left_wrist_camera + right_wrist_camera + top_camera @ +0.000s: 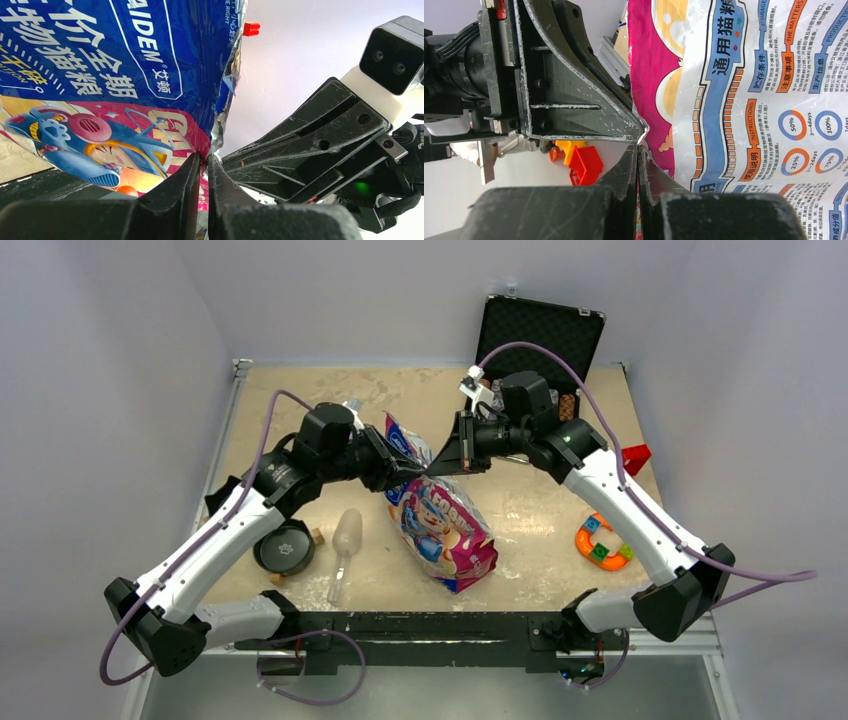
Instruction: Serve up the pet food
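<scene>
Foil pet food bag (445, 525) edge pinched by left end effector (204, 164), right end effector (639, 152).

Pet-food bag (445, 525), glossy foil printed blue, pink and white with cartoon figures, stands tilted mid-table (540, 500), bottom toward the near edge. Its crinkled top end is raised, one edge pinched in the jaws of the left gripper (207, 161) and the right gripper (639, 150).

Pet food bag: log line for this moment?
left gripper: pinching top edge of blue-and-pink foil pet food bag | right gripper: pinching same edge
</scene>
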You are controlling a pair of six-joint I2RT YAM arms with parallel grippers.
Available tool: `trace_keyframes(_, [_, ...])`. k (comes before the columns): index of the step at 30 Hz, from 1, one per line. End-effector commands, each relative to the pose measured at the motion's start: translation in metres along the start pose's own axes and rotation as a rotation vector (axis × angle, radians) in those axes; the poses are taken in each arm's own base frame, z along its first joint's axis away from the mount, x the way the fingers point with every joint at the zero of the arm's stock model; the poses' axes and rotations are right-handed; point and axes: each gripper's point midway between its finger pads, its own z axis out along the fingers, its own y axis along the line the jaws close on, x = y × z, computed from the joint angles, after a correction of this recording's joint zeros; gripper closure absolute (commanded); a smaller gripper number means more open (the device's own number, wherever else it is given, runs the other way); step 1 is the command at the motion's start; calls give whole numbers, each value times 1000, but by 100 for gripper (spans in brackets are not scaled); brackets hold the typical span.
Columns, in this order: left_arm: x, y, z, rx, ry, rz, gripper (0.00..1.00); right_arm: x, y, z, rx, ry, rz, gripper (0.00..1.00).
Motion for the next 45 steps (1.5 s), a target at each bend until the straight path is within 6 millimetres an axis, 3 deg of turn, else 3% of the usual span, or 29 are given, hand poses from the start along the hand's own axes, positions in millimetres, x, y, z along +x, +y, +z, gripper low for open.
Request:
trace_keyframes(1, [4, -6, 4, 15, 18, 49, 86, -11, 19, -12, -20, -51, -67, 100])
trace_keyframes(5, [-1, -24, 3, 49, 5, 155, 100, -15, -3, -19, 164, -83, -155, 100])
trace_keyframes(10, [-7, -42, -9, 134, -57, 192, 100, -15, -13, -17, 308, -74, -274, 98])
trace_keyframes(19, [-3, -56, -20, 177, -46, 166, 100, -11, -20, -6, 484, -51, -424, 92])
trace_keyframes(24, [0, -47, -24, 87, -23, 176, 100, -18, -43, -20, 666, -89, -467, 93])
trace_keyframes(28, [2, -29, -21, 7, -2, 163, 100, -26, -51, -35, 754, -140, -469, 100])
trace_keyframes(31, [6, -25, -15, 1, 27, 155, 100, -24, -37, -36, 686, -156, -457, 100])
trace_keyframes(35, [13, -38, -11, 99, 69, 161, 99, -18, -5, -29, 493, -166, -373, 100])
trace_keyframes(38, [17, -45, -10, 159, 85, 153, 83, -11, 12, -24, 315, -130, -242, 100])
trace_keyframes(41, [18, -45, -9, 195, 87, 129, 75, -14, 13, -27, 198, -122, -105, 100])
trace_keyframes(45, [21, -37, -8, 190, 91, 114, 74, -16, 15, -30, 146, -122, -52, 100])
